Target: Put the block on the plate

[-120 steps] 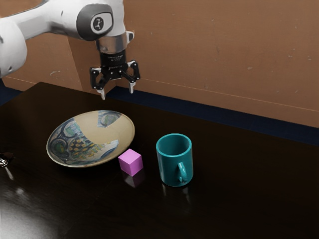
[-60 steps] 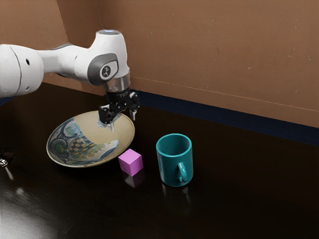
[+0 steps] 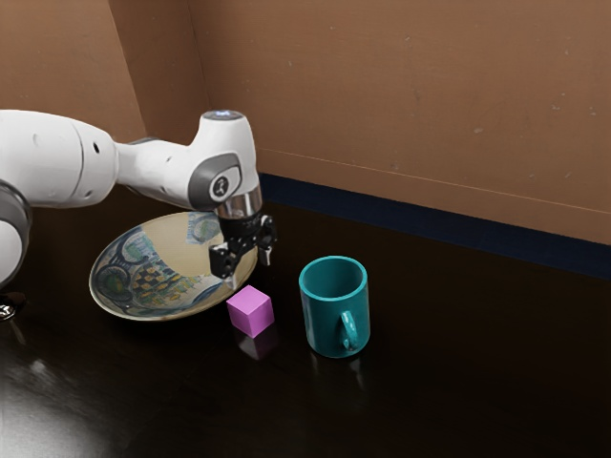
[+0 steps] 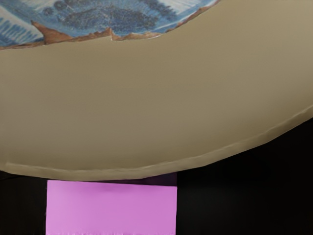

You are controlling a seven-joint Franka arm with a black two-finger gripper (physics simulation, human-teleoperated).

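A: Here's the block, a small lilac-pink cube (image 3: 250, 311), plain-faced and crisp at the corners, top paler than its sides! Where is it sitting?

B: Down on the dark, glossy table (image 3: 458, 334), just outside the rim of the decorated ceramic plate (image 3: 186, 250), and faintly mirrored in the tabletop. The wrist view puts it right by that rim, one straight edge facing the curve; whether they touch, I can't tell.

A: And the gripper (image 3: 249, 270)?

B: Low over the plate's rim on the block's side, fingers spread with a gap between the tips, nothing in their grasp!

A: Talk me through the plate's edge.

B: Raised all round, broad and shallow inside, bare beige toward the block, with blue patterning farther in.

A: Any room to work?

B: A strip of table separates the block from the teal mug (image 3: 334, 315), which stands farther out from the plate, past the block, taller than the cube. More tabletop spreads beyond the mug. The white arm (image 3: 162, 172) reaches in above the plate's far side, and the brown wall (image 3: 401, 95) rises well behind it.
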